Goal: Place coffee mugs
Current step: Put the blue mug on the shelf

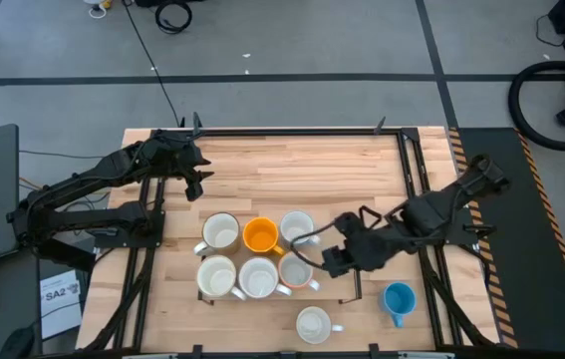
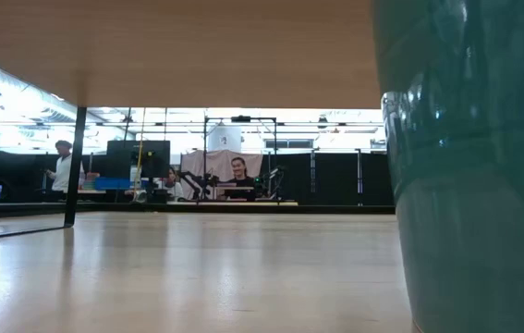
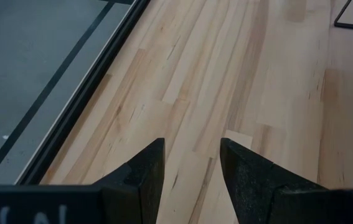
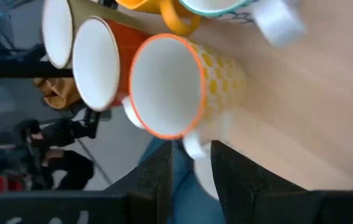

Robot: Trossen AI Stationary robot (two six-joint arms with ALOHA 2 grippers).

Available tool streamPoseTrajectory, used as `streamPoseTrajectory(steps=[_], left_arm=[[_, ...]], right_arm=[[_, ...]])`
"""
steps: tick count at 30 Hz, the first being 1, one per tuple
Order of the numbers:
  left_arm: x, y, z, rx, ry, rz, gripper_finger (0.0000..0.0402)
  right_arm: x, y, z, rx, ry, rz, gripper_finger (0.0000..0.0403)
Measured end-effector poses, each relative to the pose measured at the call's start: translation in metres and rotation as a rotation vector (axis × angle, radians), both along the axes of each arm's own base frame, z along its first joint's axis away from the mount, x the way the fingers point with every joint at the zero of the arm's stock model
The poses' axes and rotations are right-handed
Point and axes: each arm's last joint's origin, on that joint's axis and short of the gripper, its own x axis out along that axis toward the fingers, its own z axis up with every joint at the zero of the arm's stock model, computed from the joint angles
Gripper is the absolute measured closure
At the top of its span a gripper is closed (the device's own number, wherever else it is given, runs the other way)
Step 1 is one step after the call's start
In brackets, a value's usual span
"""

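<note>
"SA2" reads on a sheet (image 1: 55,293) beside the table (image 1: 292,165). Right gripper (image 4: 192,158) fingers hover, empty, by the yellow patterned mug's (image 4: 182,84) handle; left gripper (image 3: 192,162) fingers spread, empty.

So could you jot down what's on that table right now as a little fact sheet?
Surface: wooden table
Grouped mugs: six, in two rows, including an orange mug
Loose mugs: blue mug and white mug, nearer the front edge
Right pincer: beside the yellow patterned mug
Left pincer: open, over bare wood, far from the mugs
</note>
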Motion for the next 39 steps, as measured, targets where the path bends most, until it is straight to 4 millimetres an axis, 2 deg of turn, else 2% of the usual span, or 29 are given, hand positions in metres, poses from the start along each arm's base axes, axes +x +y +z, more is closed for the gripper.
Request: streamPoseTrajectory(steps=[5, 13, 18, 21, 26, 32, 39], left_arm=[[0.000, 0.000, 0.000, -0.001, 0.001, 0.000, 0.0242], [0.000, 0.000, 0.000, -0.002, 0.000, 0.001, 0.0242], [0.000, 0.000, 0.000, -0.002, 0.000, 0.001, 0.0242], [0.000, 0.000, 0.000, -0.002, 0.000, 0.002, 0.0242], [0.000, 0.000, 0.000, -0.003, 0.000, 0.001, 0.0242], [0.000, 0.000, 0.000, -0.003, 0.000, 0.002, 0.0242], [0.000, 0.000, 0.000, -0.003, 0.000, 0.002, 0.0242]], right_arm=[[-0.029, 0.009, 0.001, -0.092, 0.059, 0.033, 0.0288], [-0.077, 0.027, -0.013, -0.198, 0.316, 0.045, 0.0289], [-0.099, 0.036, -0.015, -0.245, 0.386, 0.057, 0.0289], [-0.106, 0.039, -0.021, -0.285, 0.409, 0.080, 0.0289], [-0.115, 0.042, -0.046, -0.348, 0.516, 0.117, 0.0289], [-0.125, 0.045, -0.080, -0.359, 0.699, 0.196, 0.0289], [-0.134, 0.051, -0.104, -0.320, 0.787, 0.257, 0.0289]])
